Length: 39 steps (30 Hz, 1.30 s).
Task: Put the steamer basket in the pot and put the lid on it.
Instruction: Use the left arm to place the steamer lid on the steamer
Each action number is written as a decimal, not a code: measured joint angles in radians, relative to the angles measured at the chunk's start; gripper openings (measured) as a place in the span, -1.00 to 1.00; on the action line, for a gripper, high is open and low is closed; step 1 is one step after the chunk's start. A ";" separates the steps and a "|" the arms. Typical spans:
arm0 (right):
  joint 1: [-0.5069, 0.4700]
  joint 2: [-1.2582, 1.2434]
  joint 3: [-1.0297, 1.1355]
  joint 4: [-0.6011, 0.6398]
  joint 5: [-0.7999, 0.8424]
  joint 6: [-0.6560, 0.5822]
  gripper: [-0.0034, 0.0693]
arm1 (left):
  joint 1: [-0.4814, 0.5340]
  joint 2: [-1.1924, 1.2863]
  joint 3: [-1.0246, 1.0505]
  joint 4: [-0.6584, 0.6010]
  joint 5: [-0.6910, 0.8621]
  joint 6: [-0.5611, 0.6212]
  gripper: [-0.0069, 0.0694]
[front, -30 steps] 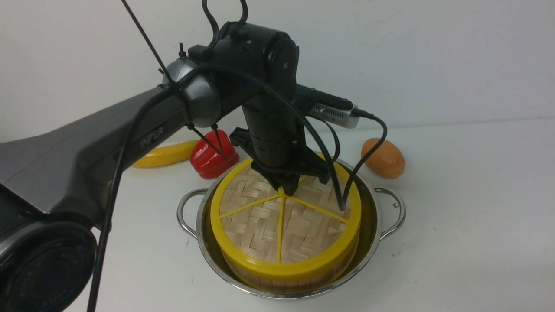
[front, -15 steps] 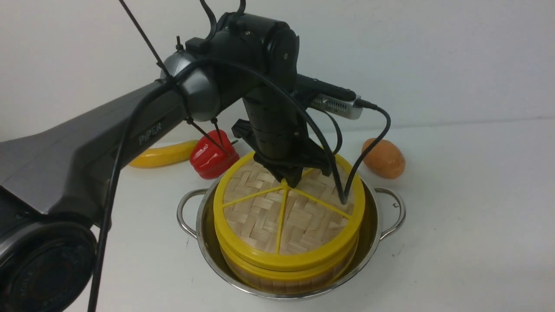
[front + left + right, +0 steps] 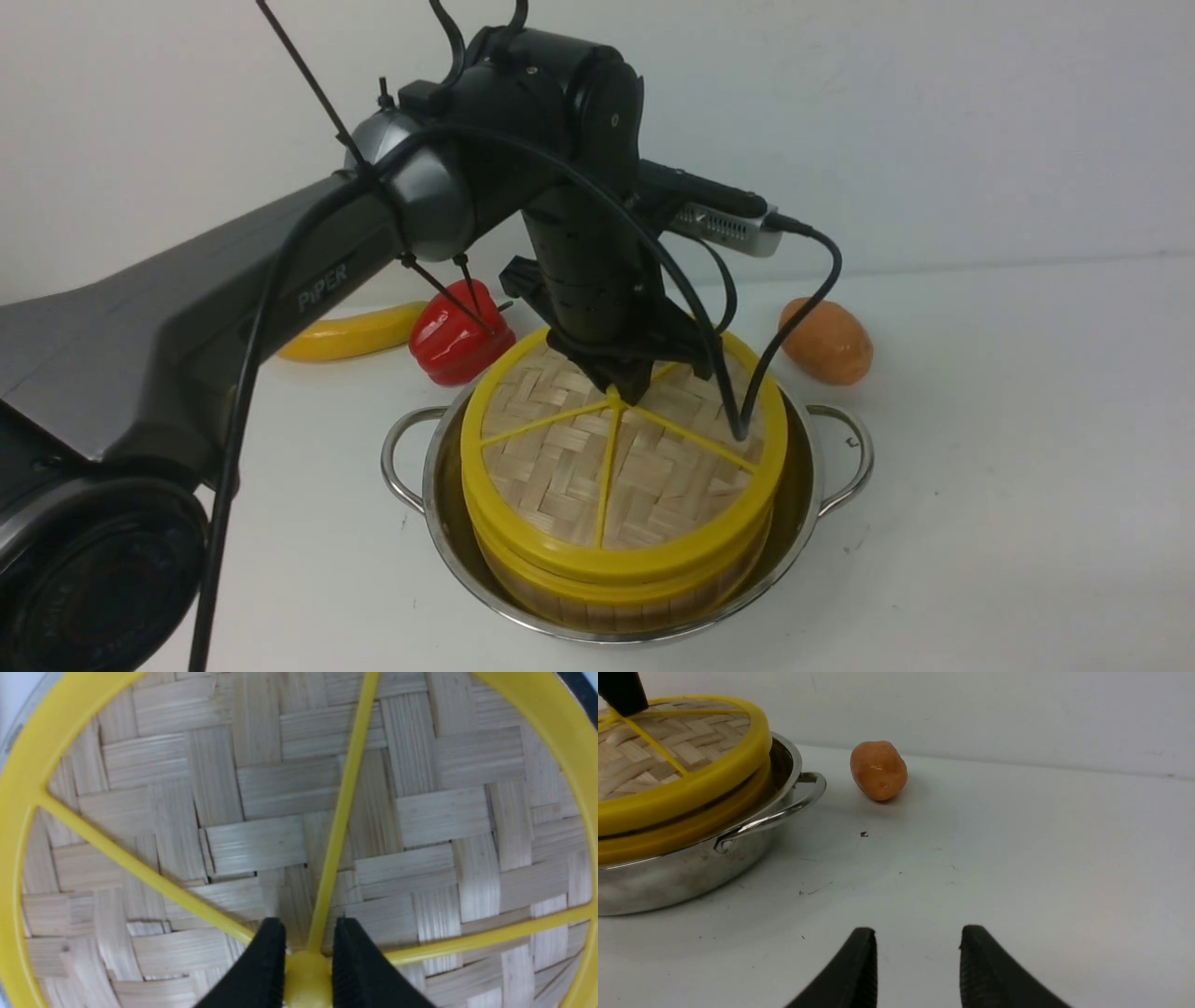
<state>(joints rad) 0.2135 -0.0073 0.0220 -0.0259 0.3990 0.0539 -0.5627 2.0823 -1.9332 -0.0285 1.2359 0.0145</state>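
The lid (image 3: 621, 467) is up top, woven bamboo with a yellow rim and yellow spokes, and it is not seated flat. The right wrist view shows a dark gap between its rim and the top rim of the steamer basket (image 3: 597, 609) beneath it, with the lid slightly tilted. The basket itself sits down inside the pot (image 3: 798, 495), slatted wall showing just above the steel rim, with a loop handle out at nine o'clock and another at three.

The left gripper (image 3: 621, 397) comes straight down at the middle of the lid. Its two black fingers are pressed in on the yellow centre knob (image 3: 306, 977), pinching it from either side.

Taking the pot as centre and the back wall as twelve, a red pepper (image 3: 457, 341) stands on the white table (image 3: 980, 467) at eleven o'clock. A banana (image 3: 350, 334) lies beyond it at ten. A potato (image 3: 826, 341) lies at two o'clock, near the handle but not touching it.

The right gripper (image 3: 919, 933) shows only in its own wrist view, fingers spread, nothing between them, above bare table well apart from the pot.
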 joint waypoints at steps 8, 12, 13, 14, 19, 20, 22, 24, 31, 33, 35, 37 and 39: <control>0.000 0.000 0.000 0.000 0.000 0.000 -0.24 | 0.000 0.000 0.000 -0.059 0.000 -0.002 -0.50; 0.000 0.000 0.000 0.000 0.000 0.000 -0.24 | 0.000 0.000 0.000 -0.037 0.000 -0.015 -0.50; 0.000 0.000 0.000 0.000 0.000 0.000 -0.24 | 0.000 0.000 0.000 -0.025 0.000 -0.015 -0.50; 0.000 0.000 0.000 0.000 0.000 0.000 -0.24 | 0.000 0.000 0.000 -0.015 0.000 -0.015 -0.50; 0.000 0.000 0.000 0.000 0.000 0.000 -0.24 | 0.000 0.000 0.000 0.002 0.000 -0.025 -0.50; 0.000 0.000 0.000 0.000 0.000 0.000 -0.24 | 0.000 0.000 0.000 0.004 0.000 -0.026 -0.50; 0.000 0.000 0.000 0.000 0.000 0.000 -0.24 | 0.000 0.000 0.000 0.004 0.000 -0.027 -0.50; 0.000 0.000 0.000 0.000 0.000 0.000 -0.24 | 0.000 0.000 0.000 0.005 0.000 -0.033 -0.50; 0.000 0.000 0.000 0.000 0.000 0.000 -0.24 | 0.000 0.000 0.000 -0.002 0.000 -0.046 -0.50; 0.000 0.000 0.000 0.000 0.000 0.000 -0.24 | 0.000 0.000 0.000 -0.002 0.000 -0.049 -0.50; 0.000 0.000 0.000 0.000 0.000 0.000 -0.24 | 0.000 0.000 0.000 -0.002 0.000 -0.049 -0.50; 0.000 0.000 0.000 0.000 0.000 0.000 -0.24 | 0.000 0.000 0.000 -0.001 0.000 -0.050 -0.50; 0.000 0.000 0.000 0.000 0.000 0.000 -0.24 | 0.000 -0.001 0.000 -0.001 0.000 -0.050 -0.50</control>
<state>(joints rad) 0.2135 -0.0073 0.0220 -0.0259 0.3990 0.0539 -0.5627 2.0812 -1.9332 -0.0292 1.2359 -0.0359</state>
